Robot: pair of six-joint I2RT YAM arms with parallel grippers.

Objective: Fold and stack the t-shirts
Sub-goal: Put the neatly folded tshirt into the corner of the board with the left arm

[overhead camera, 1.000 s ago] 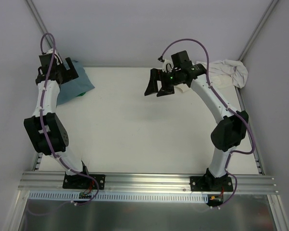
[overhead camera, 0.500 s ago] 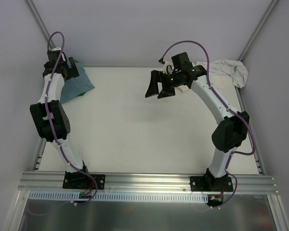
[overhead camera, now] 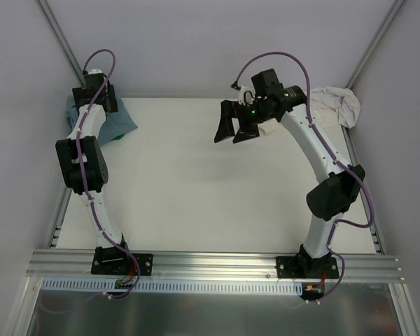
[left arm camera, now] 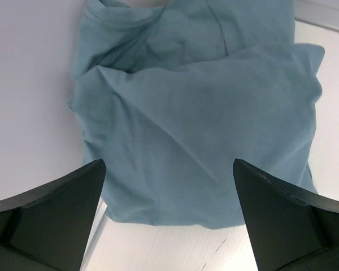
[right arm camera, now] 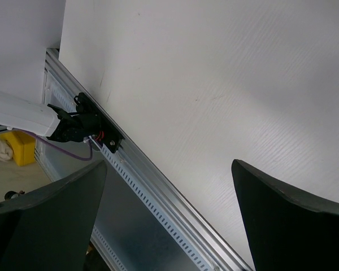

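Observation:
A folded slate-blue t-shirt (overhead camera: pixel 124 120) lies at the table's far left corner and fills the left wrist view (left arm camera: pixel 198 113). A thin green edge (overhead camera: pixel 116 136) shows at its near side; I cannot tell whether it is the green t-shirt. A crumpled cream t-shirt (overhead camera: pixel 334 105) lies at the far right corner. My left gripper (overhead camera: pixel 98 99) hangs above the far-left end of the blue shirt; it is open and empty (left arm camera: pixel 168 169). My right gripper (overhead camera: pixel 232 130) is open and empty, held above the far middle of the table (right arm camera: pixel 169 166).
The white table (overhead camera: pixel 210 182) is bordered by an aluminium rail (overhead camera: pixel 217 264) at the near edge, seen also in the right wrist view (right arm camera: pixel 158 186). White walls close in the back and both sides. The left arm base (right arm camera: pixel 82 124) shows in the right wrist view.
My left arm has lowered its gripper over the far-left end of the blue shirt. My right gripper has stayed almost in place, open.

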